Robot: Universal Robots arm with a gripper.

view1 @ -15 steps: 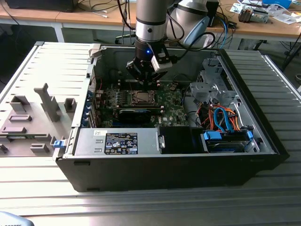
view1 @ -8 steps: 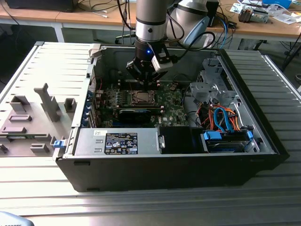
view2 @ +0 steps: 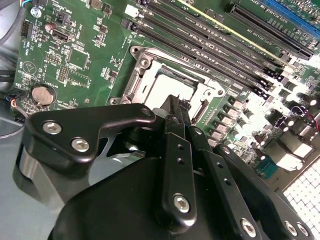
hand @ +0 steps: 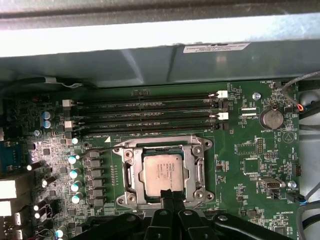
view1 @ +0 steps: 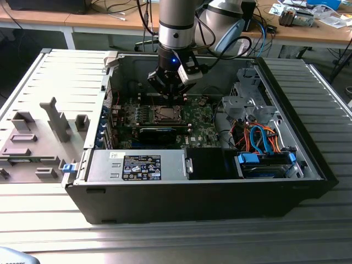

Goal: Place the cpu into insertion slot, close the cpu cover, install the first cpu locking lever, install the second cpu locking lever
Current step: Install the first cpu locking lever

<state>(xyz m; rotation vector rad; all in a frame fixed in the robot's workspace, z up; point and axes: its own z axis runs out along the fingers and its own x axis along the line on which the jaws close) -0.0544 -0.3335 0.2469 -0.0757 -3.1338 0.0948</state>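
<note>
The cpu (hand: 162, 172) lies flat in the insertion slot (hand: 206, 145) on the green motherboard, its silver top facing up. The cpu cover (hand: 131, 175) lies down around it as a silvery frame. A thin wire lever (hand: 100, 148) runs along one side of the socket; whether it is latched I cannot tell. My gripper (hand: 169, 194) hangs just over the socket's edge, its black fingers (view2: 172, 150) pressed together with nothing between them. In the second wrist view the gripper (view2: 176, 102) tips sit at the cpu (view2: 165, 87) edge. In the exterior view the gripper (view1: 169, 96) hovers above the socket (view1: 165, 114).
Long black memory slots (hand: 145, 112) lie beside the socket, with capacitors (hand: 75, 172) and a coin battery (hand: 271, 118) around it. The case wall (hand: 150, 65) stands close behind. A power supply (view1: 137, 165) and a drive bay with orange and blue cables (view1: 258, 137) fill the case front. Grey fixtures (view1: 55, 118) stand outside.
</note>
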